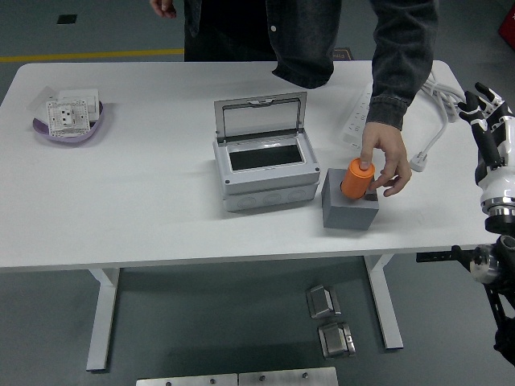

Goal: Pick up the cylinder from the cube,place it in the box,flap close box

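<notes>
Orange plastic by the look of it, smooth, short and round: the cylinder [355, 178], standing upright in the socket of the grey cube [349, 207] at the right of the white tabletop [129, 193], tilted slightly if at all. Held at top and side by a person's hand [385, 159], reaching down from the far side in a dark sleeve; whether being seated or merely steadied, impossible to say. Just left of the cube, close beside it, the grey box [265, 171]: lid [261, 117] raised upright at the back, dark interior showing nothing inside. Judged from this, nothing of the task done yet: cylinder not picked up, box unfilled, flap not closed; all three steps left. At the right edge, off the tabletop and well apart from the cube, the right robot hand [484, 108]: raised, fingers spread upward, holding nothing. Left robot hand nowhere in view. Farther back, a white power strip [360, 121] with its cable; far left, a purple dish [68, 129] carrying white socket plates.
</notes>
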You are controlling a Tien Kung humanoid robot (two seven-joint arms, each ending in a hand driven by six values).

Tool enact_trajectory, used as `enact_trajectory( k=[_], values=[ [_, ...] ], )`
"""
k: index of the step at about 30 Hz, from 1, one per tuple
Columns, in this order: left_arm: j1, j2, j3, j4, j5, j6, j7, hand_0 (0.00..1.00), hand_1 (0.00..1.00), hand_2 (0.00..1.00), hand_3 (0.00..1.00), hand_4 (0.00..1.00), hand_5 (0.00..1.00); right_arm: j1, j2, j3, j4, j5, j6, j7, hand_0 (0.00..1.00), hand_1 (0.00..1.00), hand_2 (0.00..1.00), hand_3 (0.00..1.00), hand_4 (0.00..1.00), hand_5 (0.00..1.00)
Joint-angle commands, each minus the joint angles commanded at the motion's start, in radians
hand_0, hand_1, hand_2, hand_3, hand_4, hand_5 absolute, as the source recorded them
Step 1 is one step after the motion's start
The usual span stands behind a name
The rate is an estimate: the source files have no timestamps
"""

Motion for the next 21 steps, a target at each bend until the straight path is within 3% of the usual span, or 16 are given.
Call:
enact_trajectory(
  k=[7,14,16,17,21],
  values=[
    [-0.001,0.002,0.010,0.000,-0.013,0.002,0.000,0.682,0.650,0.560,0.586,0.495,0.041,-0.004,0.013,-0.006,0.000,0.016,-0.026,0.038,0.786,0.746,0.780,0.797,0.917,0.601],
    [0.003,-0.005,-0.009,0.000,-0.001,0.001,-0.001,0.682,0.650,0.560,0.586,0.495,0.041,-0.018,0.051,-0.078,-0.004,0.126,-0.099,0.182,0.787,0.746,0.779,0.795,0.913,0.596],
    [0.004,-0.008,-0.010,0.000,0.001,0.000,-0.001,0.682,0.650,0.560,0.586,0.495,0.041,-0.025,0.061,-0.110,-0.009,0.158,-0.098,0.223,0.787,0.746,0.779,0.795,0.913,0.596],
    [0.004,-0.008,-0.010,0.000,0.000,0.000,-0.001,0.682,0.650,0.560,0.587,0.496,0.041,-0.030,0.066,-0.131,-0.012,0.181,-0.095,0.250,0.785,0.786,0.826,0.811,0.908,0.520],
    [0.004,-0.007,0.000,0.000,-0.012,0.001,-0.002,0.682,0.650,0.560,0.587,0.496,0.041,-0.040,0.082,-0.191,-0.019,0.235,-0.092,0.278,0.785,0.786,0.826,0.811,0.908,0.520]
  ],
)
